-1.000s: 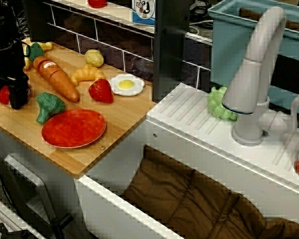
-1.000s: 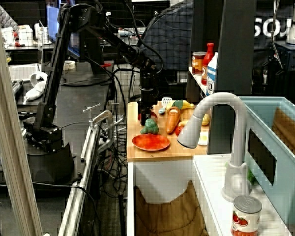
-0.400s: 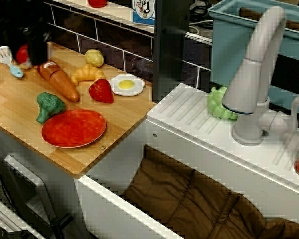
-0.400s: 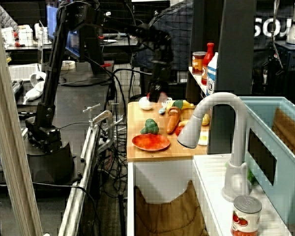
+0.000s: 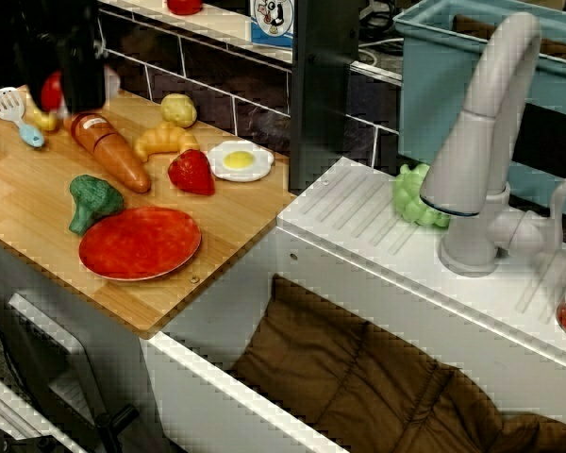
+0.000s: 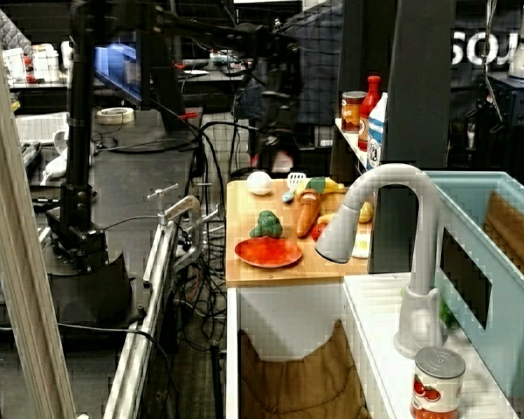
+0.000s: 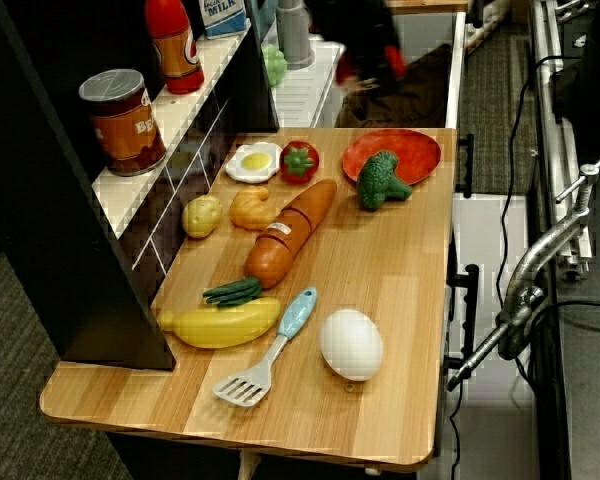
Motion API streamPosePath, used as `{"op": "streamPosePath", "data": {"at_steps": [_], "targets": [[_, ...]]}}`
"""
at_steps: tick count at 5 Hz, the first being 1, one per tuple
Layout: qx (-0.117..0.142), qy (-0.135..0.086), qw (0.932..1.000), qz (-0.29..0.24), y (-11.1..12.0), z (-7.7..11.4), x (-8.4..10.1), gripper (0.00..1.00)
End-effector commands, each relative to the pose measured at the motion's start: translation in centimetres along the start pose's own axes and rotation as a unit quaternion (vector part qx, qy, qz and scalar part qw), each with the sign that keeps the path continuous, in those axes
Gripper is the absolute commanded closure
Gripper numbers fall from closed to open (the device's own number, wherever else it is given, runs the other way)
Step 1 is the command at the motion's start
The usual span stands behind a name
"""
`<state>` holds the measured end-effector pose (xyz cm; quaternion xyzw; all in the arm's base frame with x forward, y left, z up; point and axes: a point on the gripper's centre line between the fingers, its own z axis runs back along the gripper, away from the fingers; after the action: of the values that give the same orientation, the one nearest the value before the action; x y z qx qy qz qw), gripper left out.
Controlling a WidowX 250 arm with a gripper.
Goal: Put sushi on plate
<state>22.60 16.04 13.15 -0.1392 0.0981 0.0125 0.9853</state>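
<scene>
Gripper point(image 5: 61, 92), apparently closed on sushi point(image 5: 51, 91), raised far-left of plate point(image 5: 140, 243); risk: broccoli point(image 5: 92, 200) nearby blocks descent.

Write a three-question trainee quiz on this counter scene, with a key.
1. True or false: the plate already has food on it.
2. Which lies right beside the plate's rim? A broccoli B fried egg C banana
3. Fill in: the gripper holds the red-topped ____ above the wooden board.

Key: 1 false. 2 A. 3 sushi.
</scene>
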Motion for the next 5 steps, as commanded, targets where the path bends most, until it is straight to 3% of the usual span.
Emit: {"op": "streamPosePath", "data": {"at_steps": [1, 3, 4, 5], "targets": [[0.036, -0.034, 0.9985, -0.021, 0.5, -2.6, -3.5, 1.0], [0.022, -0.048, 0.9986, -0.004, 1.7, -3.8, -3.6, 1.0], [0.007, -0.055, 0.9984, -0.006, 0.9, -4.7, -3.2, 1.0], [0.014, -0.053, 0.9985, 0.001, -0.6, -5.5, -2.2, 1.0]]}}
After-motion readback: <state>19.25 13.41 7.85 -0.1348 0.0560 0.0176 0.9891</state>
